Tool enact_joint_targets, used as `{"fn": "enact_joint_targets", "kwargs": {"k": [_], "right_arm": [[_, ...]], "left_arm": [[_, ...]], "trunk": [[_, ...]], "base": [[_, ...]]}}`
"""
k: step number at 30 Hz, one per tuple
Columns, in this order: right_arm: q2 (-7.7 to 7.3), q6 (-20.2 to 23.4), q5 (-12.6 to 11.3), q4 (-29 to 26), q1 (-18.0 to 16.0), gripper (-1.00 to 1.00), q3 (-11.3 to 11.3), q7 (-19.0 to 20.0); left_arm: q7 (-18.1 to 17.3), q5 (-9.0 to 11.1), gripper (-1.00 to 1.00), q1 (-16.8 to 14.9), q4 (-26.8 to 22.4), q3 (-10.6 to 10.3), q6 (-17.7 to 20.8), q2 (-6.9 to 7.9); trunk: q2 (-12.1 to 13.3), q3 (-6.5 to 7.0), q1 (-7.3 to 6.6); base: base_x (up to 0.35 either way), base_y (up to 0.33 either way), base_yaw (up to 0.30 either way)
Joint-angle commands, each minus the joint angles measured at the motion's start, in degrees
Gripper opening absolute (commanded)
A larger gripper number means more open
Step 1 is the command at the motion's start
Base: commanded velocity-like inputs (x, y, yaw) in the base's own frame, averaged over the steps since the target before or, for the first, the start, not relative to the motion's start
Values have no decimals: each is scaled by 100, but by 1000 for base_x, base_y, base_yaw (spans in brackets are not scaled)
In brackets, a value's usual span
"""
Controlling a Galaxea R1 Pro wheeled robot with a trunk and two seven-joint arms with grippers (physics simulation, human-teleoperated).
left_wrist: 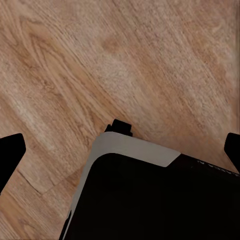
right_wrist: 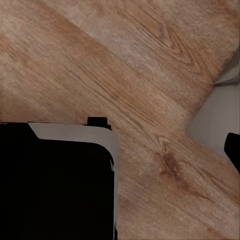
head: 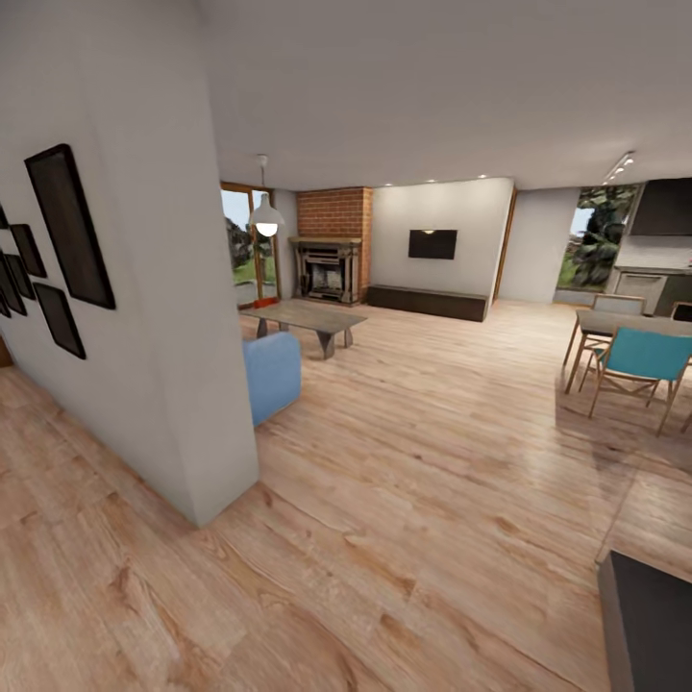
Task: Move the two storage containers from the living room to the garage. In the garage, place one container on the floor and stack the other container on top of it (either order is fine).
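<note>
Far across the living room (head: pixel 423 384) an orange-red container (head: pixel 266 303) peeks beside the table; gripper states unclear.

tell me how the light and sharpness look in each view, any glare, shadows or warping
Head view: wide-angle stretch bends the near wall and ceiling lines; the pendant lamp glows, daylight is bright at the glass doors, and there is soft sheen on the wood floor. Left wrist view: even light, floor grain slightly soft, the robot's dark base nearly featureless. Right wrist view: similar, with mild blur.
</note>
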Motion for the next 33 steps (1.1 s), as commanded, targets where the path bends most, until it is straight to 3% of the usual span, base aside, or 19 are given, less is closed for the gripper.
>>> {"fn": "enact_joint_targets", "kwargs": {"k": [1, 24, 33], "right_arm": [[4, -26, -42, 16, -7, 100, 48, -2], [3, -20, -50, 16, -7, 100, 36, -4], [5, -28, -45, 16, -7, 100, 31, -4]], "left_arm": [[8, 21, 100, -4, 3, 5, -17, 0], [9, 19, 100, -4, 3, 5, -17, 0], [9, 20, 100, -4, 3, 5, -17, 0]], "trunk": [[-5, -8, 4], [-5, 52, 4], [-5, 52, 4]], "base": [[326, 52, -3], [326, 80, -14], [326, 83, -199]]}}
